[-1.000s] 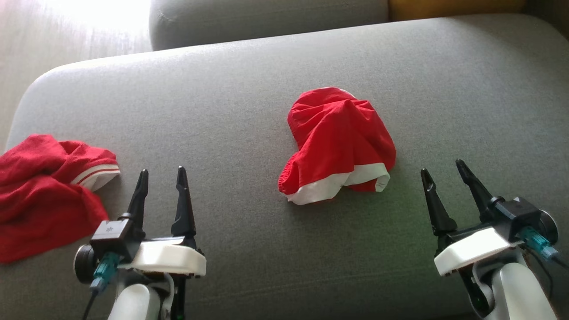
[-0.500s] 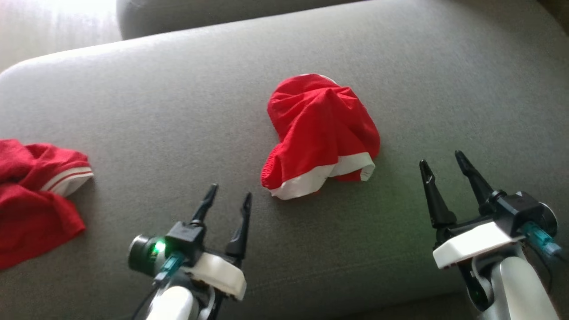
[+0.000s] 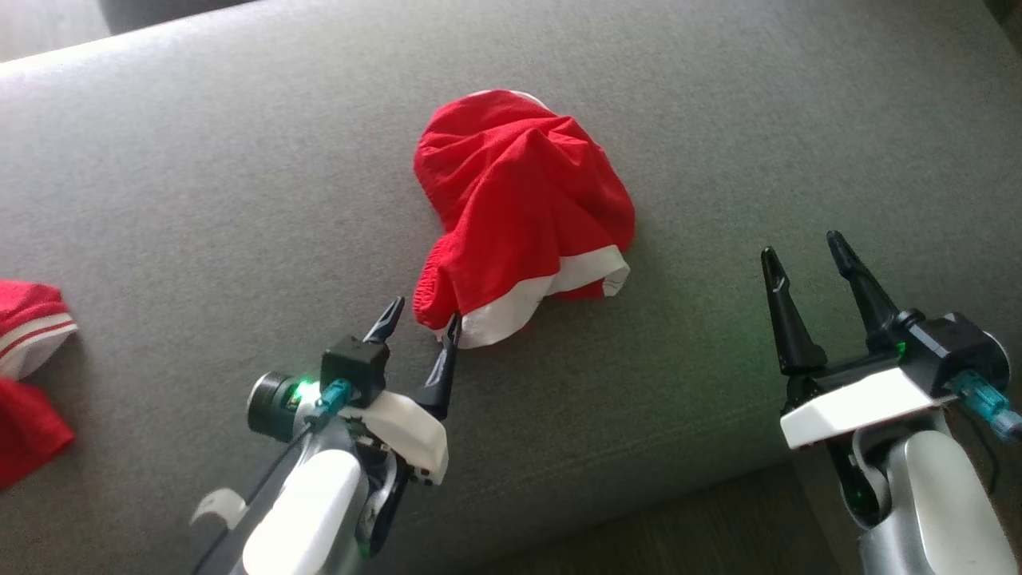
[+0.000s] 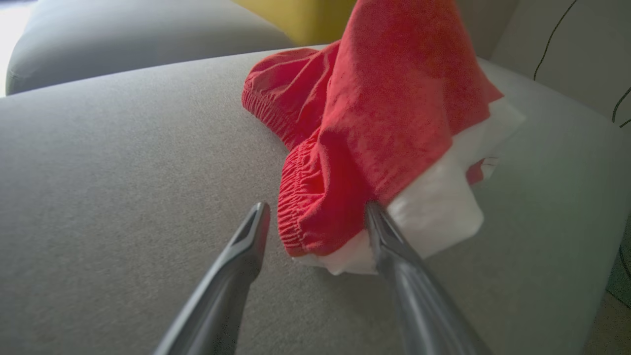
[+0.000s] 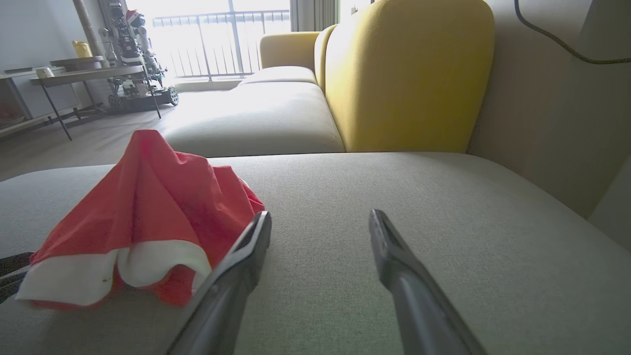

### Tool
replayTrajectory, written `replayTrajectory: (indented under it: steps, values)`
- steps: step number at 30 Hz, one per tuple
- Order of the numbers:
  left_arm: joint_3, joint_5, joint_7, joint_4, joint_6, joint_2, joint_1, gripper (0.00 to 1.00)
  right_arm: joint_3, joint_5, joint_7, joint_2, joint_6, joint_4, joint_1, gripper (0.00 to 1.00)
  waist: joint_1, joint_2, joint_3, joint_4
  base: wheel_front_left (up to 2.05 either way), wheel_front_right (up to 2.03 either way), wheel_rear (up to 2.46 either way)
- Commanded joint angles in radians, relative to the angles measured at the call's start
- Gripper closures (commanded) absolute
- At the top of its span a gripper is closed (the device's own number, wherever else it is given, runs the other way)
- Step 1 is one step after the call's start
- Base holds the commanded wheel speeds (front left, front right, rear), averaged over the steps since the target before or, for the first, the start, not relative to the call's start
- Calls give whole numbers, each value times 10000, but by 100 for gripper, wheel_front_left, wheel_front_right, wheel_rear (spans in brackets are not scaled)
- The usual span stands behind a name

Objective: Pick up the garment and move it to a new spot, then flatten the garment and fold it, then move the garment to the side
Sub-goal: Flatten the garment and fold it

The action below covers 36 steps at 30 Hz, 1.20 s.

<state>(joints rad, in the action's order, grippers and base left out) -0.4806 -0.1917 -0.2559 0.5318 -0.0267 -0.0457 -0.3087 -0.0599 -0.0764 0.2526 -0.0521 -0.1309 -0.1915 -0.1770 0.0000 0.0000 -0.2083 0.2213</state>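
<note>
A crumpled red garment [image 3: 523, 196] with a white hem lies heaped in the middle of the grey sofa cushion [image 3: 239, 176]. My left gripper [image 3: 423, 319] is open at the garment's near-left corner, one fingertip at the white hem; in the left wrist view the elastic waistband edge of the garment [image 4: 345, 162] sits between the two open fingers [image 4: 246, 246]. My right gripper [image 3: 802, 255] stands open to the right of the garment, apart from it; in the right wrist view the garment [image 5: 143, 217] lies left of that gripper [image 5: 320, 222].
A second red cloth [image 3: 28, 375] with white stripes lies at the cushion's left edge. The cushion's front edge [image 3: 639, 511] runs along the bottom right. A yellow sofa back [image 5: 409, 74] and another cushion [image 5: 266, 118] stand beyond.
My left gripper has moved forward and to the right, up to the garment's near corner. The head camera has also shifted, so the whole scene slid left and up. The right gripper moved a little farther to the right of the garment.
</note>
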Motion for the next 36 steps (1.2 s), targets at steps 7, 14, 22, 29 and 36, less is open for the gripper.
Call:
replayTrajectory:
  steps: [7,14,22,29,36]
  values:
    - [-10,-411,-59,873,-584,-45,-862,0,232,-180,90,18,2,414,-509,0,0,0,-240,386,0,0,0]
    - [-259,-585,-59,1524,-669,-45,-1208,57,261,-241,90,18,2,400,-531,0,0,0,-256,475,0,0,0]
    - [711,-306,-59,-453,-915,-182,-1346,100,314,-287,91,18,2,372,-529,0,0,0,-141,184,0,0,0]
    - [2228,114,-59,-2067,-1382,-472,-966,100,571,-219,91,18,2,134,-504,0,0,0,13,-140,0,0,0]
    - [3060,374,-59,-1504,-1630,-714,-625,100,871,-209,91,18,2,-101,-606,0,0,0,0,-260,0,0,0]
